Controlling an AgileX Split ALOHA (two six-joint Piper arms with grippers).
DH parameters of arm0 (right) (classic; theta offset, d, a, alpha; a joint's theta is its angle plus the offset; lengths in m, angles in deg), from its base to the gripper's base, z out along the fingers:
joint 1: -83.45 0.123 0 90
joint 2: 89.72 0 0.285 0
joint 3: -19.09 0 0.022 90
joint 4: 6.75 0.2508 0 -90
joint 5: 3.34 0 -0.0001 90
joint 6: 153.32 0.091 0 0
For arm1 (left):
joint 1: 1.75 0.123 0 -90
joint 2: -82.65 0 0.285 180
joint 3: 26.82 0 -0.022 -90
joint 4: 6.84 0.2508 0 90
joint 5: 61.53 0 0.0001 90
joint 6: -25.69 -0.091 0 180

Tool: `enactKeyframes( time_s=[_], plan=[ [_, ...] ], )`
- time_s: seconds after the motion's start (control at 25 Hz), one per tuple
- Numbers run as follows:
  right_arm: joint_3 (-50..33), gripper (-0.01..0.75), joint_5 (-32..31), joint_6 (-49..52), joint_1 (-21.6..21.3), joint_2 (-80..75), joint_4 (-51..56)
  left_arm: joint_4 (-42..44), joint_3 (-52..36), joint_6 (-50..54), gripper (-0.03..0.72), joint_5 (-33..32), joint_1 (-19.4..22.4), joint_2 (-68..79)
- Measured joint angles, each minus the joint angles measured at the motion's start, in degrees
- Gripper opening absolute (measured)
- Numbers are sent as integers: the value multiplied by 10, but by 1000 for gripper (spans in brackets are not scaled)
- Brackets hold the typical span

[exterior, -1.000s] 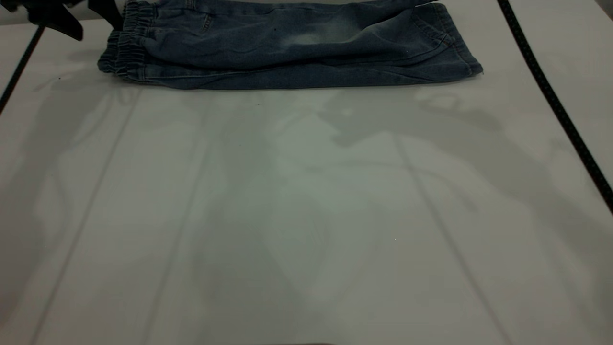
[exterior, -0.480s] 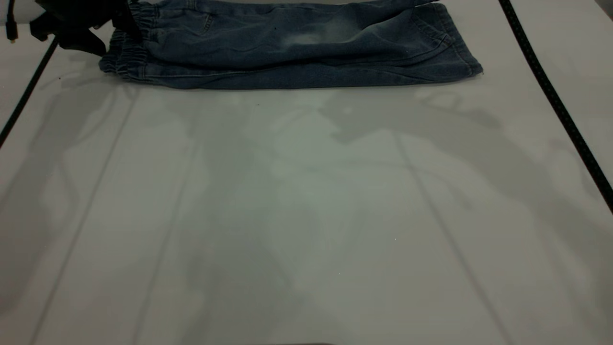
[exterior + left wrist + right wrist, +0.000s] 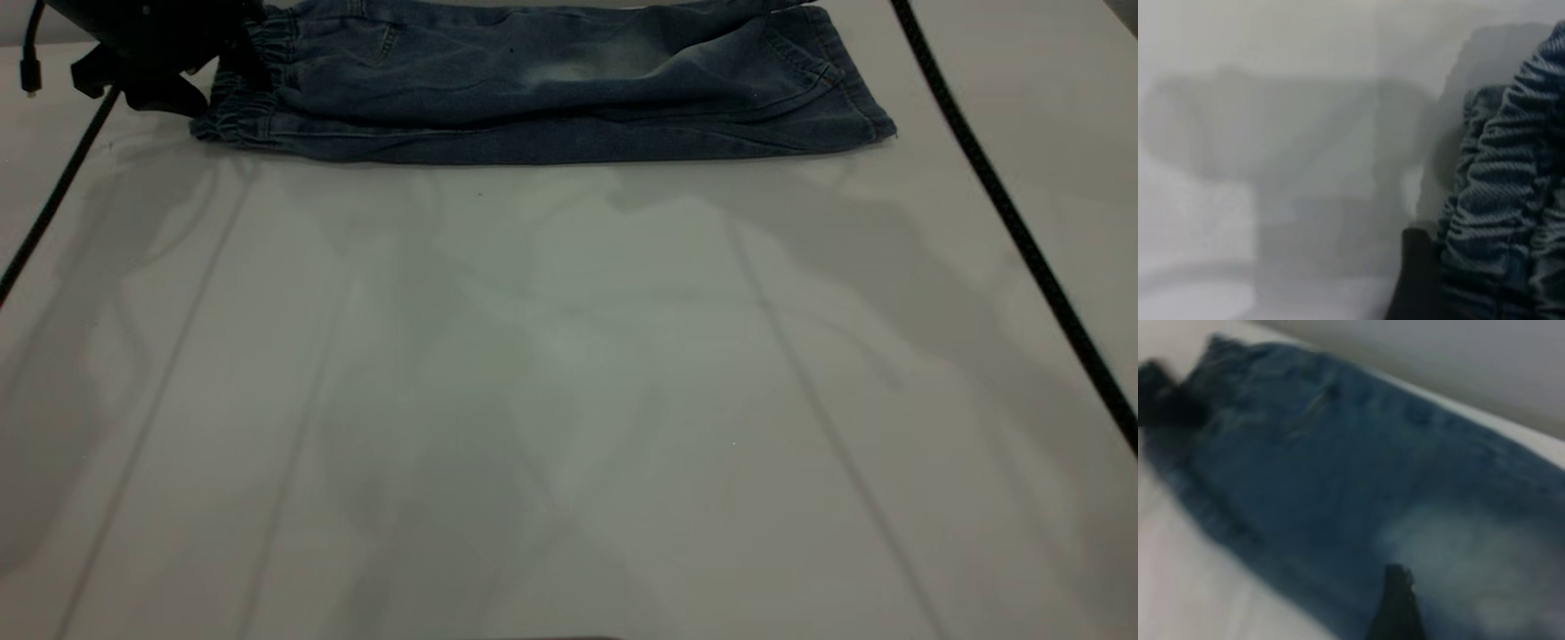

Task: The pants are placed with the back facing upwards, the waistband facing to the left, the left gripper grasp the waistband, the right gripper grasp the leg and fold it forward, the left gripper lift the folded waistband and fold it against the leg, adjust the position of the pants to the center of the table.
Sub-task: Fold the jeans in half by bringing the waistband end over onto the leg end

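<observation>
The pants (image 3: 551,89) lie folded lengthwise at the far edge of the table (image 3: 569,400), with the waistband (image 3: 244,116) at the left. The leg (image 3: 578,71) with the pale faded patch lies on top. My left gripper (image 3: 222,53) is down at the waistband's outer end and touches it. In the left wrist view the gathered waistband (image 3: 1498,200) fills the right side. My right gripper (image 3: 1438,607) does not show in the exterior view. It hovers open above the leg's pale patch (image 3: 1458,553). Only one of its fingertips (image 3: 1395,600) shows.
A black cable (image 3: 53,196) runs down the table's left side from the left arm. Another cable (image 3: 1005,213) crosses the right side. The wide white tabletop stretches in front of the pants.
My left gripper has come down and rightward onto the waistband, and the waistband's outer edge has bunched slightly to the right. The right cable has shifted a little left.
</observation>
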Motion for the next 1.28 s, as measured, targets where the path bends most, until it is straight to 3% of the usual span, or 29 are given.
enactKeyframes(
  time_s=[0.2, 0.44, 0.88, 1.08, 1.28],
  plan=[
    [4, 494, 82, 0, 0, -60, 36, -2, 1, 0, 298, 4, -1, 0],
    [45, 494, 95, 1, 0, -131, 45, -7, 1, 1, 81, 9, -7, 0],
    [74, 494, 75, -23, 0, -205, 45, 3, 2, -83, 71, -33, -25, -41],
    [80, 494, 20, -28, 0, -213, 42, 3, 5, -128, 69, -71, -26, -90],
    [84, 494, -79, -31, -1, -206, 41, 4, 17, -148, 69, -110, -28, -124]
  ],
)
